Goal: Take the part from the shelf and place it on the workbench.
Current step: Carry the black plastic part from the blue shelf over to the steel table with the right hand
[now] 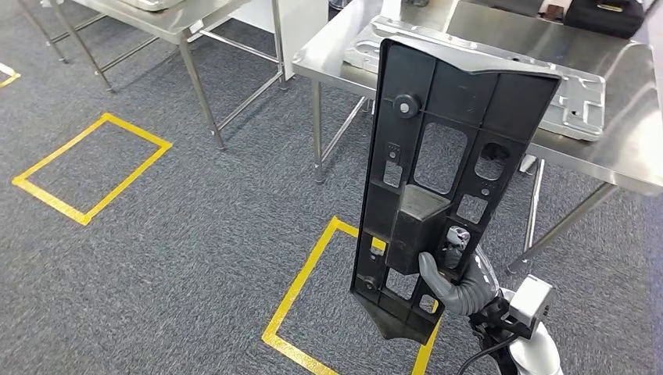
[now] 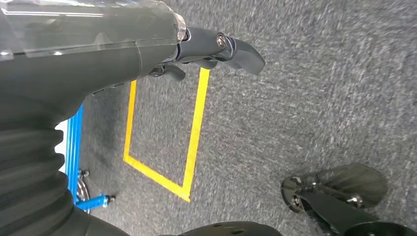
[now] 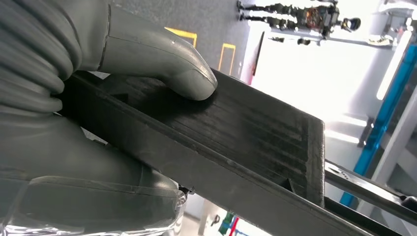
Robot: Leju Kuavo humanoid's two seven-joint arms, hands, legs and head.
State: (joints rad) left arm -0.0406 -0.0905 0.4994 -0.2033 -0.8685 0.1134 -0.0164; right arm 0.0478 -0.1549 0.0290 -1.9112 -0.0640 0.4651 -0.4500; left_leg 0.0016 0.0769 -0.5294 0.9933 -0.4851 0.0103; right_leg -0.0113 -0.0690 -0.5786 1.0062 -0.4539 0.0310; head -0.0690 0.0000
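Head view: right hand [image 1: 457, 277] grips the part [image 1: 438, 180], a long black plastic panel with cut-outs, by the raised block near its lower end. Part stands nearly upright, off the floor, probably so it clears the floor and the bench edge in carrying. Right wrist view: thumb [image 3: 162, 64] pressed flat on the block's face, the part [image 3: 236, 147] clamped against the palm. Workbench [image 1: 625, 148] lies just ahead, steel top, a grey metal plate [image 1: 582, 101] already lying on it. Part is not yet over the bench. Left hand [image 2: 196, 49] hangs over carpet, fingers loosely curled, holding nothing. Yellow square [image 1: 313, 312] is taped on the floor before the bench, likely a standing mark.
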